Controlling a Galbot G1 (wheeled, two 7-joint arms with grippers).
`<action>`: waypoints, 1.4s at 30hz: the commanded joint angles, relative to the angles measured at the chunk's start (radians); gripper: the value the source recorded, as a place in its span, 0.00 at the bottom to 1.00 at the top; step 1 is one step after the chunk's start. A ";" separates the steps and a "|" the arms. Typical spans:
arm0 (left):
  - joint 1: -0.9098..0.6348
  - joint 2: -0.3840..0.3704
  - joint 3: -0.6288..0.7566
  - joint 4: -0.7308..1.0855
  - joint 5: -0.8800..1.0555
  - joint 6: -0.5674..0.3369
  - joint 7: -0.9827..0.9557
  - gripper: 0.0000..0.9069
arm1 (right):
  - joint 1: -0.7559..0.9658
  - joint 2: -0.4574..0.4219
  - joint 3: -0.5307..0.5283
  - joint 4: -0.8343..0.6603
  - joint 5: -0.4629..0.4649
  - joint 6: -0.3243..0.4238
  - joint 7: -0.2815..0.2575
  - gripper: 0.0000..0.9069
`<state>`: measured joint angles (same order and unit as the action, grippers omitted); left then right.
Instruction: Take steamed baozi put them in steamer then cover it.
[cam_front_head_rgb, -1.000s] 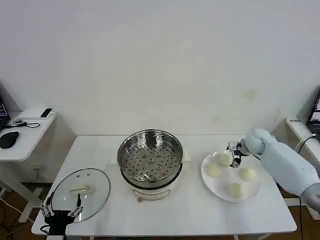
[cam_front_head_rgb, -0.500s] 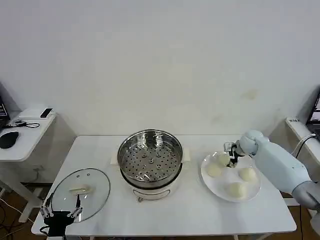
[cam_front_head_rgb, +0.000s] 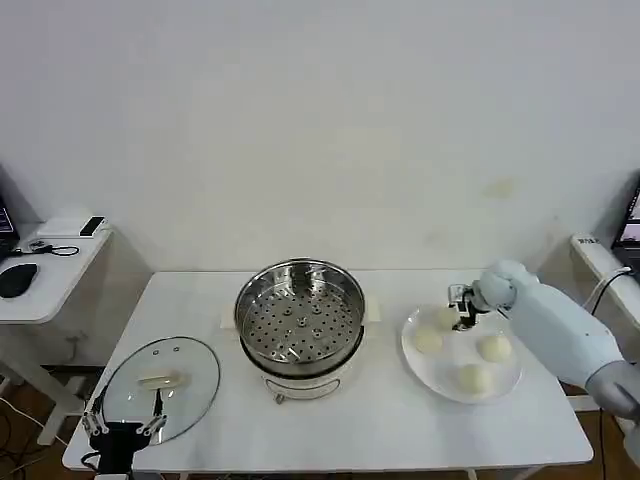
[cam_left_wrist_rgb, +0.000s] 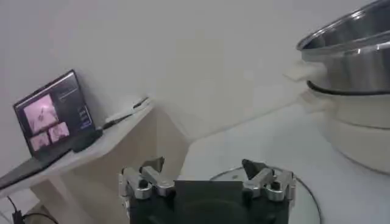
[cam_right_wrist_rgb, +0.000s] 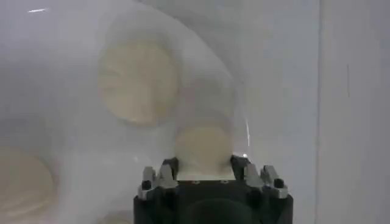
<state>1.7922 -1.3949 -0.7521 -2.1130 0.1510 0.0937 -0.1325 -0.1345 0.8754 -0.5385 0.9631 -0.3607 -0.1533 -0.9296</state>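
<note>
Four buns sit on a white plate (cam_front_head_rgb: 505, 385) at the right end of the table (cam_front_head_rgb: 380, 430), and the one at the plate's far rim, the far bun (cam_front_head_rgb: 445, 317), is the target. In the head view the right gripper (cam_front_head_rgb: 463, 310) is low over it; the right wrist view shows that bun (cam_right_wrist_rgb: 203, 148) sitting between the two fingers (cam_right_wrist_rgb: 166, 172), which have closed in against either side of it, so it is being gripped. Over the last second the right arm has slid inward across the plate and settled: a second ago the gripper was a little farther toward the table's right edge, and in the last half second it has barely shifted. I judge the approach is over and lifting the bun is the next step. The other three buns (cam_front_head_rgb: 428, 341) lie undisturbed where they were. Just left of the plate the steamer (cam_front_head_rgb: 300, 325) stands open at the table's middle, its holed tray bare, so no bun has been loaded. The lid (cam_front_head_rgb: 162, 385) lies flat near the table's front left corner, and the left gripper (cam_front_head_rgb: 122, 425) hangs unmoved at its near edge, fingers apart.
</note>
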 joint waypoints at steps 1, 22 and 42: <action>0.000 0.001 0.001 -0.001 0.000 0.001 0.002 1.00 | 0.103 -0.141 -0.088 0.228 0.119 -0.010 -0.022 0.67; 0.020 0.015 0.000 -0.054 -0.014 0.004 0.004 1.00 | 0.666 -0.003 -0.501 0.436 0.561 0.006 0.058 0.67; 0.024 -0.004 -0.028 -0.066 -0.014 0.007 0.005 1.00 | 0.661 0.392 -0.720 0.227 0.333 0.400 0.062 0.68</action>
<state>1.8149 -1.3982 -0.7763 -2.1773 0.1371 0.1017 -0.1269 0.4983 1.0902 -1.1251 1.2657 0.0932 0.0468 -0.8742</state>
